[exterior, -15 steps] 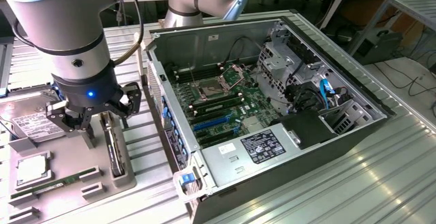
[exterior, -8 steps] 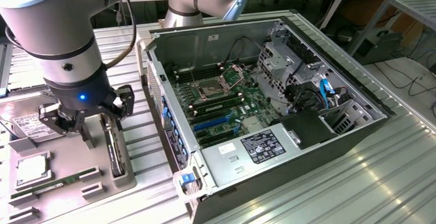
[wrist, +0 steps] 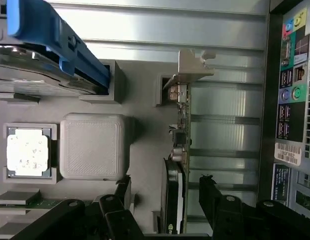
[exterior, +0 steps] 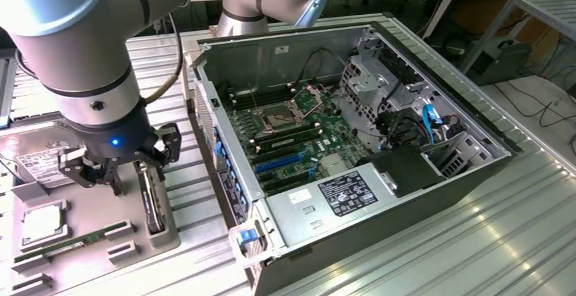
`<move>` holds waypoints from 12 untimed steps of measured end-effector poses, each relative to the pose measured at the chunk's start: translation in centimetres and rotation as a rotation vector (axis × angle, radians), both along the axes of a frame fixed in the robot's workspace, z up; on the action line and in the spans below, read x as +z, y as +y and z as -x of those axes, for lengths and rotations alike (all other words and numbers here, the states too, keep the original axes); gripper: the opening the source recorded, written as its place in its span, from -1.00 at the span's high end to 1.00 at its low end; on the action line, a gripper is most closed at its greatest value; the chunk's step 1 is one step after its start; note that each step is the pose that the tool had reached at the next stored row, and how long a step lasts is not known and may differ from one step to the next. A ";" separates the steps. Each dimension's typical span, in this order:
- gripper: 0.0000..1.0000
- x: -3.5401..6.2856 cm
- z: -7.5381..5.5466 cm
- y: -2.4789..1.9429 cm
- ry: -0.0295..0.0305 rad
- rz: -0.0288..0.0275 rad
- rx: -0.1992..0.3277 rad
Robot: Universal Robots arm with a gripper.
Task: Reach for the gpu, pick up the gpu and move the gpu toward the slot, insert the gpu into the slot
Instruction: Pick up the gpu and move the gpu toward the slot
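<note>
On edge in the grey holder [exterior: 135, 232], near the tabletop's [exterior: 504, 242] exterior-view-left edge: gpu [exterior: 151, 201]. Tool [exterior: 126, 168] open, straddling it, gripping nothing. Risk: uneven clamp on the fan [wrist: 174, 175] cocks the card, so the bracket [wrist: 195, 65] snags the holder. Slot [exterior: 274, 164] is well apart, inside the case [exterior: 270, 53].

gpu [exterior: 151, 205] far end partly hidden by gripper [exterior: 124, 171]; PSU label [exterior: 347, 191] text unreadable; hard drive [exterior: 32, 158] cut at exterior view's left edge.

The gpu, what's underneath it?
A grey holder block, with the gpu standing on edge in its groove. The card's bottom edge and the groove floor are covered.
</note>
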State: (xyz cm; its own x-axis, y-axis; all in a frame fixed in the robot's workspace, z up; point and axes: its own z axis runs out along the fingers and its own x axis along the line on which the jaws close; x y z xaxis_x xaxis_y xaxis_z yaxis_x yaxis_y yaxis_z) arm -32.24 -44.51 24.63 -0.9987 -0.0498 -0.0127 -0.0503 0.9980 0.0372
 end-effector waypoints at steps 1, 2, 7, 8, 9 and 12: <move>-0.33 -0.21 -0.1 0.00 0.0000 0.0000 0.000; -0.33 -0.37 -0.1 0.00 0.0000 0.0001 0.000; -0.33 -1.01 -0.2 -0.10 0.0000 0.0003 0.000; -0.33 -1.12 -0.2 -0.13 0.0001 0.0007 0.000; -0.33 -1.22 -0.3 -0.17 0.0001 0.0010 0.000; -0.33 -1.47 -0.3 -0.29 0.0001 0.0015 0.000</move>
